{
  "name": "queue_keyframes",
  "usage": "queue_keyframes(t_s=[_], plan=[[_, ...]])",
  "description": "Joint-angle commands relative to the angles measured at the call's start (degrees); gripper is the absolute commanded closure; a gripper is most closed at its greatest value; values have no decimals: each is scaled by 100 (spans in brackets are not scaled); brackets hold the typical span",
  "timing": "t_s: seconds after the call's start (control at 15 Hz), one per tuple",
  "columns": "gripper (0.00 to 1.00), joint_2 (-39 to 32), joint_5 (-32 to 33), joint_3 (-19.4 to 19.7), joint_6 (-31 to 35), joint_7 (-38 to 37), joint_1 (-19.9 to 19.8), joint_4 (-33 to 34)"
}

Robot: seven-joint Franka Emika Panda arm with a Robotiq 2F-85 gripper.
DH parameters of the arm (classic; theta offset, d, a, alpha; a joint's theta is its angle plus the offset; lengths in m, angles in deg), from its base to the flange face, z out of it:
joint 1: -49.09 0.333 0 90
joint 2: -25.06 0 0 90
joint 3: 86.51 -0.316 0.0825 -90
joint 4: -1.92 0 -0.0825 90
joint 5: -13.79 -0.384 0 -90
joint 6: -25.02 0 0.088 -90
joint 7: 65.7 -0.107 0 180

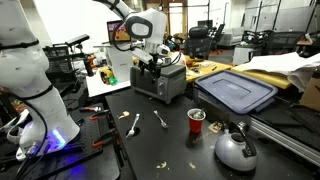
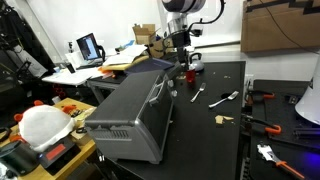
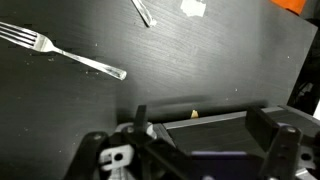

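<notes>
The gripper [image 1: 150,62] is hovering just in front of the toaster oven [image 1: 165,85] standing on the tabletop [image 1: 172,150], jaws spread wide, gripping nothing. This is looking like an approach; the next move is calling for moving squarely up to the oven's front.

Fork [image 3: 60,50] lies upper left in the wrist view. In an exterior view, red cup [image 1: 197,120] stands centre, kettle [image 1: 236,148] lower right, and blue lid [image 1: 236,92] right of centre on the dark table [image 1: 150,150]. Laptop [image 2: 89,47] glows upper left.
</notes>
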Motion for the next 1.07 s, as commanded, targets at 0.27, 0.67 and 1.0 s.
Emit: queue_keyframes(t_s=[0.27,0.67,1.0], plan=[[0,0,8,-74,-14,71,-119,70],[0,-112,-112,-91,59,115,-125,13],[0,-301,-222,-136,62,164,-160,34]])
